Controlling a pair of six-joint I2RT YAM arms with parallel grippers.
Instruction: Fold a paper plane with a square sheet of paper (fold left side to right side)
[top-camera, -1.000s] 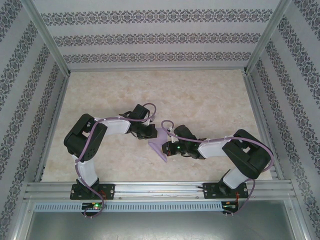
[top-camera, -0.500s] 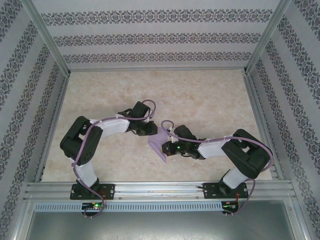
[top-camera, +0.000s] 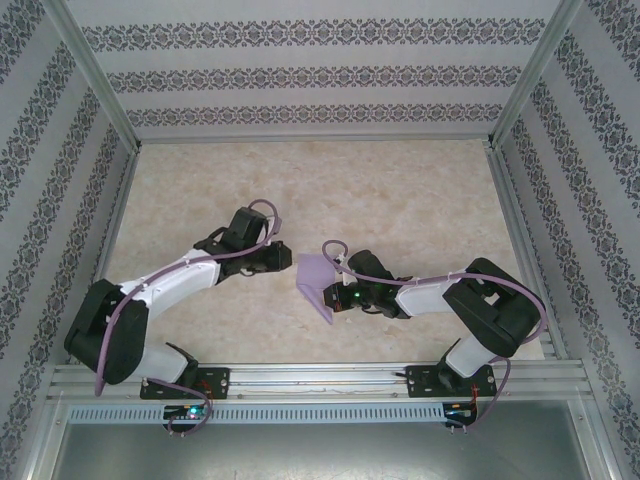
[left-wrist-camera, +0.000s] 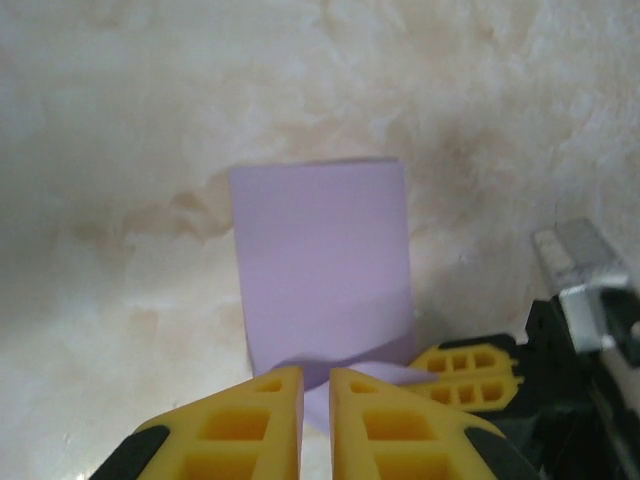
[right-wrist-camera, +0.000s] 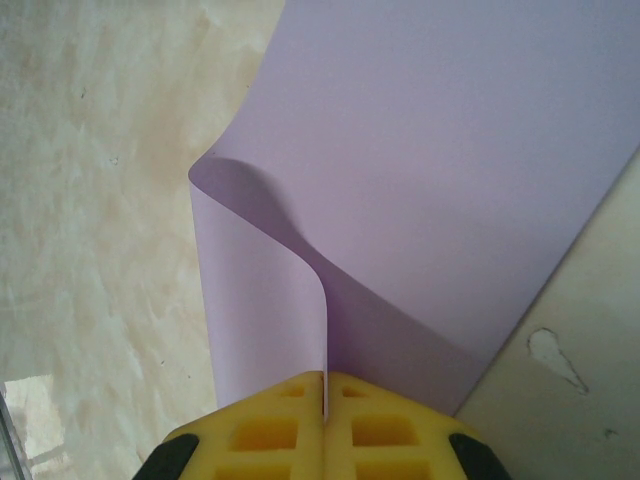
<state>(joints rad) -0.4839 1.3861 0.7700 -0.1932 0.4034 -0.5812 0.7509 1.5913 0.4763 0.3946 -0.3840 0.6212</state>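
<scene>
The square sheet of paper (top-camera: 314, 279) is lavender and lies at the table's middle, partly bent over on itself. My right gripper (top-camera: 331, 293) is shut on one edge of it. In the right wrist view that edge curls up from the sheet (right-wrist-camera: 440, 170) into the closed right gripper (right-wrist-camera: 325, 378). My left gripper (top-camera: 287, 262) sits just left of the sheet, apart from it. In the left wrist view the left gripper (left-wrist-camera: 316, 372) has its jaws a narrow slit apart with nothing between them. The paper (left-wrist-camera: 322, 262) lies just ahead, with the right gripper's yellow fingers (left-wrist-camera: 470, 368) beside it.
The marbled beige table (top-camera: 400, 200) is walled by aluminium rails (top-camera: 515, 230) and patterned panels. The left arm (top-camera: 160, 290) reaches over the near-left part. The right arm (top-camera: 470, 295) is folded at the near right.
The left gripper has drawn back leftwards off the paper, and the left arm has lifted it and stretched out. The right gripper has kept its hold and its place.
</scene>
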